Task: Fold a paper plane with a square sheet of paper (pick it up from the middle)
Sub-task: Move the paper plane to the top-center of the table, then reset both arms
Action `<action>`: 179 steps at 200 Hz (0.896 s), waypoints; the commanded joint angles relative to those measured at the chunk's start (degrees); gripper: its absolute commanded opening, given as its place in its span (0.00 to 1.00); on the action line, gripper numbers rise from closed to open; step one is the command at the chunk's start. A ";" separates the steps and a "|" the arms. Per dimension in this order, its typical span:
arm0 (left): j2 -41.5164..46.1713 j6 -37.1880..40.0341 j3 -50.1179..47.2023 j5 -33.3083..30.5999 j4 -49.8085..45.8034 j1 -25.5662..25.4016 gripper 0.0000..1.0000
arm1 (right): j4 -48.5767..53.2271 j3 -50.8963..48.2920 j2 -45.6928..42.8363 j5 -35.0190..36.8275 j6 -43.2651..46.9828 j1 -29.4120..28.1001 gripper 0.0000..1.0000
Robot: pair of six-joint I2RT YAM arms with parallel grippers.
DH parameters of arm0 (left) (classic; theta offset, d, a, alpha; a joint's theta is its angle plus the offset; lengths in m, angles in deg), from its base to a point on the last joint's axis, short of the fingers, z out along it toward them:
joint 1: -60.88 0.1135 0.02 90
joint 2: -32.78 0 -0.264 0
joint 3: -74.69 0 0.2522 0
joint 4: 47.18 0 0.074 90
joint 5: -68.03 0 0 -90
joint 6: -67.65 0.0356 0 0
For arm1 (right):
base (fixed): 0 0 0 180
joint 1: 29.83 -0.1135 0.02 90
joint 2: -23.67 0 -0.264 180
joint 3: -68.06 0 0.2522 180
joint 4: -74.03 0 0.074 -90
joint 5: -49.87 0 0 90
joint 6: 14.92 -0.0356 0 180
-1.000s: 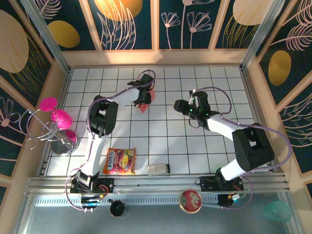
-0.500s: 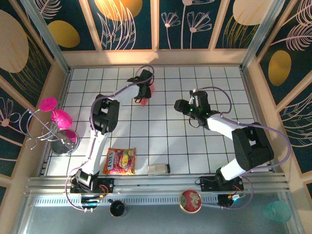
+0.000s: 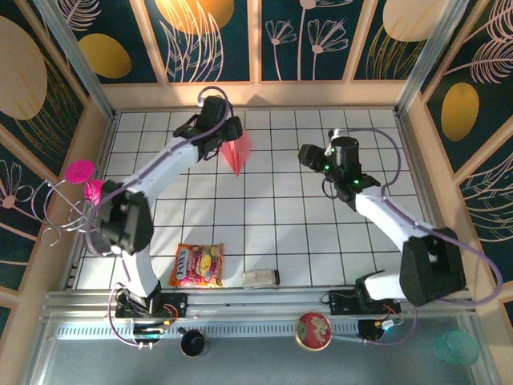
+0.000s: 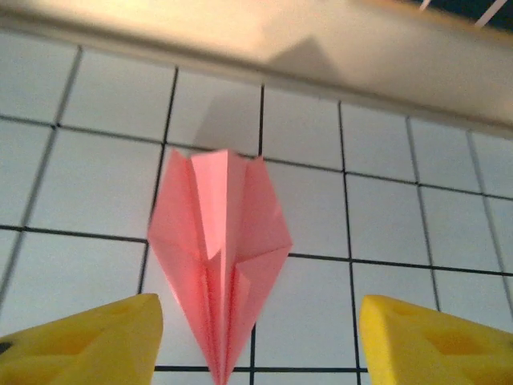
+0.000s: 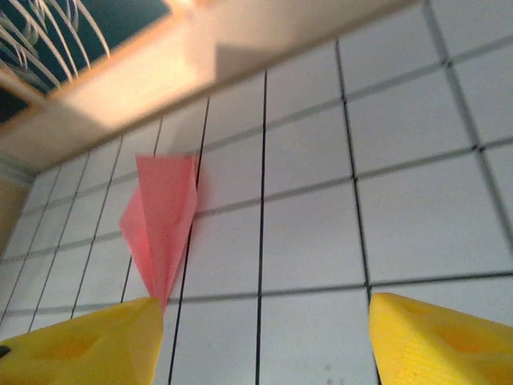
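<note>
Now your left gripper (image 4: 256, 341) stands open, the paper plane (image 4: 220, 249) lying on the tiled table (image 4: 385, 224) just past its fingers, near the far wall (image 4: 240, 32). Your right gripper (image 5: 260, 341) is open too, well apart. Pull back low and a finger could snag the nose and spring the folds. That nose tip is cut off in the left wrist view.

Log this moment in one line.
paper plane: folded, lying on tiled table, ungripped | left gripper: open, near plane | right gripper: open, farther off
</note>
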 commanded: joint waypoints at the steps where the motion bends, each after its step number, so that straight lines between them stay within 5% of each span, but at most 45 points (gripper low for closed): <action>1: 7.54 0.87 -11.83 -5.33 10.39 0.37 0.77 | 0.95 0.22 -6.07 10.41 6.12 0.94 0.76; 28: 17.72 3.39 -27.09 -12.30 20.19 0.37 0.97 | -1.48 -4.21 -12.63 19.53 9.41 1.82 0.99; 83: 28.59 8.77 -45.69 -23.24 29.73 1.73 0.99 | -10.23 -13.70 -18.29 33.89 14.28 5.60 0.99; 128: 36.54 16.46 -60.02 -31.86 42.48 2.71 0.99 | -17.41 -22.85 -20.35 31.24 15.77 12.81 0.99; 179: 38.07 21.26 -67.42 -26.53 51.28 10.25 0.99 | -31.59 -31.71 -14.52 28.22 17.87 15.98 0.99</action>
